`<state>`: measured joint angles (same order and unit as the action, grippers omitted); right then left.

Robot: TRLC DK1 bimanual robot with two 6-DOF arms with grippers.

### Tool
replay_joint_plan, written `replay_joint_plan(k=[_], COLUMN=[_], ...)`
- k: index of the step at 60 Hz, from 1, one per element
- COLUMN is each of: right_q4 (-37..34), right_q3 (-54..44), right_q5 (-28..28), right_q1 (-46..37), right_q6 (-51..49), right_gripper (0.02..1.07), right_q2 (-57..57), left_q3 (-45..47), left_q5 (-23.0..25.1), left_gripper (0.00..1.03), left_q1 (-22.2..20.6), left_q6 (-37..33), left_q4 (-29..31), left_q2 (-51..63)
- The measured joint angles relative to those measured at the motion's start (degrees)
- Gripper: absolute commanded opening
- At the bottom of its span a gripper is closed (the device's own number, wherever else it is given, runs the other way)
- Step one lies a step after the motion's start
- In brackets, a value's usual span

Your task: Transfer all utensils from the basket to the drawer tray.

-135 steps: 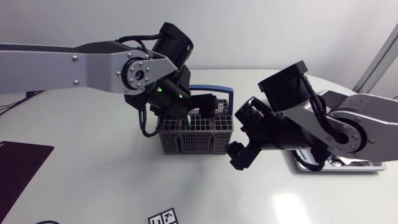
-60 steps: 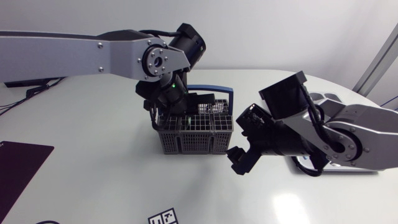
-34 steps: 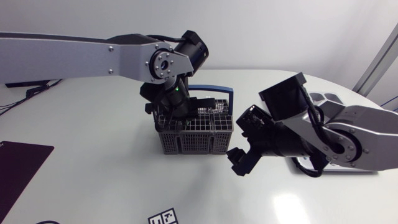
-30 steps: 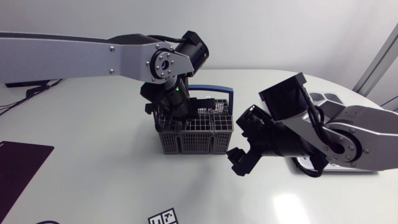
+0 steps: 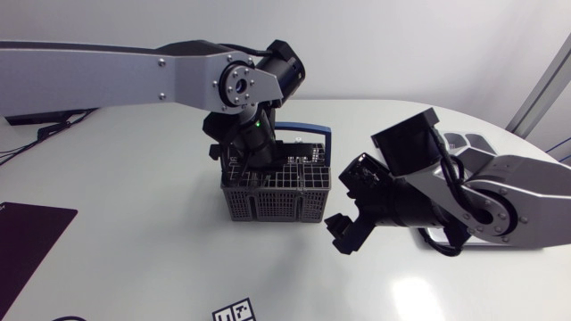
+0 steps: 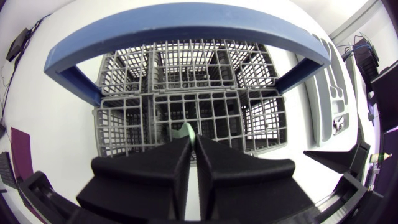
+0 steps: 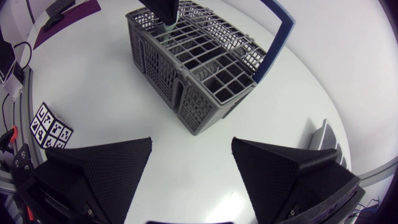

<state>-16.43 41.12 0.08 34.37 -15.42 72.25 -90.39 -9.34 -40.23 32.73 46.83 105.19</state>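
A grey wire basket [image 5: 277,194] with a blue handle [image 5: 303,130] stands mid-table. My left gripper [image 5: 252,168] reaches down into its left part. In the left wrist view the left gripper [image 6: 190,144] is shut, with the pale green tip of a utensil [image 6: 186,130] pinched between the fingertips, just above the basket [image 6: 186,99]. The rest of that utensil is hidden among the wires. My right gripper [image 5: 346,201] hangs open just right of the basket, with nothing in it [image 7: 191,167]. The grey drawer tray [image 5: 466,142] lies behind my right arm, mostly covered.
A black-and-white marker cube [image 5: 234,312] sits near the front edge, also in the right wrist view [image 7: 52,127]. A dark purple mat [image 5: 25,236] lies at the front left. Bare table stretches in front of the basket [image 7: 186,62].
My left gripper has moved further over the basket's left part and closed its fingers on the green utensil tip. My right arm has stayed where it was.
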Motion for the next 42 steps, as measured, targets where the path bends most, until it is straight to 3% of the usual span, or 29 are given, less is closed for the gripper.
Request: replay_joint_plan(k=[27,42], right_q4=[0.15,0.15], right_q3=[0.0,0.0], right_q5=[0.0,0.0], right_q1=[0.02,0.04], right_q6=[-0.02,-0.04], right_gripper=[0.95,0.95], right_q2=[0.0,0.15], left_q3=[-0.04,0.13], left_q5=[0.31,3.98], left_gripper=[0.03,0.03], left_q1=[-0.02,1.2], left_q6=[-1.49,-3.02], left_q4=[0.28,0.72], left_q2=[-1.62,-4.83])
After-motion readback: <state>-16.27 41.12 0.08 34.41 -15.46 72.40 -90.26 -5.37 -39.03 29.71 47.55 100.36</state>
